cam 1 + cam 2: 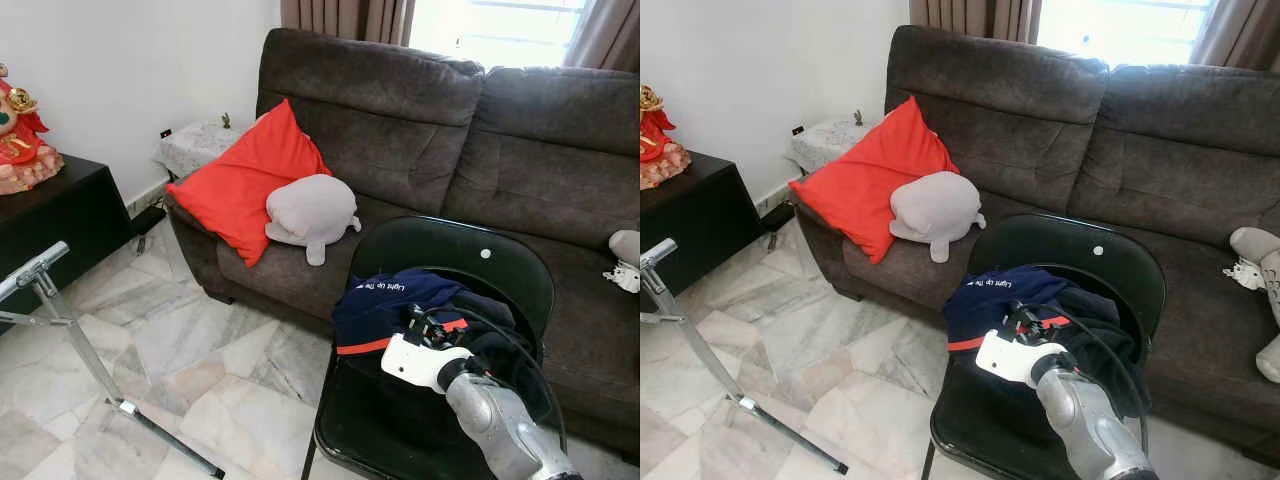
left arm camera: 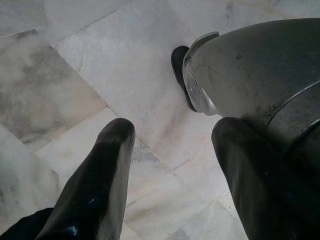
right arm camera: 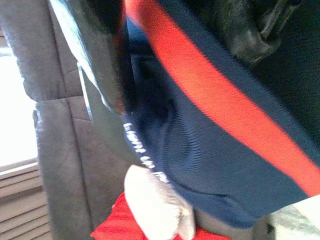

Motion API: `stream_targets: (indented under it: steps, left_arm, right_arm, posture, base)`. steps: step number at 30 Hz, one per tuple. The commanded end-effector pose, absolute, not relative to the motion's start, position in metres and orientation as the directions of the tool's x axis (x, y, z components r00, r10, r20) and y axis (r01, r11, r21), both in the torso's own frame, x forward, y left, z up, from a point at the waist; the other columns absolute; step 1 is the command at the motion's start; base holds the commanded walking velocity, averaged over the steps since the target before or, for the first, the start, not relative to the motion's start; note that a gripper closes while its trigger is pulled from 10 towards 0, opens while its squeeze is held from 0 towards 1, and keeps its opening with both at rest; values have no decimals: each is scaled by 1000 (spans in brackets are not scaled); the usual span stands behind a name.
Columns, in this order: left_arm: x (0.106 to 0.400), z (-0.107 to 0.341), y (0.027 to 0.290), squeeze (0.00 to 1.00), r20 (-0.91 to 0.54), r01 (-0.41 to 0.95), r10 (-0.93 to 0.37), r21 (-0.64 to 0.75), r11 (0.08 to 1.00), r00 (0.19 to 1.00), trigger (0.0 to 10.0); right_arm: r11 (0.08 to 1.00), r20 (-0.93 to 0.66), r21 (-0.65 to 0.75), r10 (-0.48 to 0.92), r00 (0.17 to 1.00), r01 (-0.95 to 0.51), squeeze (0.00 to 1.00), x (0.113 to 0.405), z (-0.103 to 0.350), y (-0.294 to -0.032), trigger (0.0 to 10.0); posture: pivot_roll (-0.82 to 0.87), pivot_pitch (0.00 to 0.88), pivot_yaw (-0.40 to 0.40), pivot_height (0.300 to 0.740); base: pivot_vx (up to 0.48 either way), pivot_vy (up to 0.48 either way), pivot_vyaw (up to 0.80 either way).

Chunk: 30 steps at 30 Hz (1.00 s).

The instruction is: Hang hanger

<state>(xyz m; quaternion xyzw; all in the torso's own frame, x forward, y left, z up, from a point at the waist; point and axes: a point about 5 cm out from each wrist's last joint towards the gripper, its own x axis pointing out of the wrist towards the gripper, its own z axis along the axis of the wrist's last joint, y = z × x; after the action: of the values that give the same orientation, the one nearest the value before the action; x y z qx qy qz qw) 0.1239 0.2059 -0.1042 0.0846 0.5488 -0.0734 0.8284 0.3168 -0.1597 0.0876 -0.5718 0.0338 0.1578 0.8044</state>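
- Your right arm (image 1: 500, 420) reaches forward over the black chair (image 1: 470, 262), its white wrist housing just above the navy garment (image 1: 385, 305) piled on the seat.
- Your right hand (image 1: 1025, 322) is at the top of that pile. In the right wrist view, one black finger (image 3: 250, 25) sits close against the fabric. You cannot tell from these pictures whether the hand is wide, narrow or holding cloth.
- Your left hand (image 2: 170, 175) hangs low over the marble floor (image 2: 100, 65), pointing down. Its two black fingers stand well apart with nothing between them, and part of the robot's own grey body is beside them.
- The garment is dark navy with a red stripe (image 3: 220, 95) and a line of white lettering (image 1: 385, 287). It lies crumpled on the chair seat, running across the seat from the robot's left to its right. No hanger can be made out in or near the pile.
- The chair stands on the pale marble floor directly in front of a dark brown fabric sofa (image 1: 520, 140). Its rounded back is toward the sofa.
- On the sofa's left end, a red cushion (image 1: 250, 180) leans against the arm, and a grey plush toy (image 1: 310, 212) rests against it.
- To your left, a metal stand (image 1: 70, 330) rises at an angle from the floor, near a black cabinet (image 1: 60, 215) that carries a red figurine (image 1: 20, 135).
- A window with brown curtains (image 1: 345, 18) is behind the sofa.
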Motion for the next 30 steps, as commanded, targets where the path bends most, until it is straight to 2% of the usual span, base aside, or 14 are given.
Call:
stream_targets:
  steps: [1, 19, 30]
  left_arm:
    - [127, -103, 204, 0, -918, 225, -44, 50, 973, 393, 10000]
    - [127, -103, 204, 0, -918, 226, -42, 53, 973, 394, 10000]
    - [127, -103, 204, 0, -917, 228, -41, 55, 972, 396, 10000]
  right_arm:
    - [314, -206, -910, 223, 953, -270, 0, 321, 93, -157, 0]
    - [337, -162, -911, 238, 958, -238, 0, 322, 96, -150, 0]
    - [448, -47, -885, 184, 982, -126, 0, 329, 116, -152, 0]
  posture:
    - [73, 0, 23, 740]
    - [75, 0, 26, 740]
    - [75, 0, 28, 740]
  base:
    - [0, 0, 0]
    - [0, 0, 0]
    - [0, 0, 0]
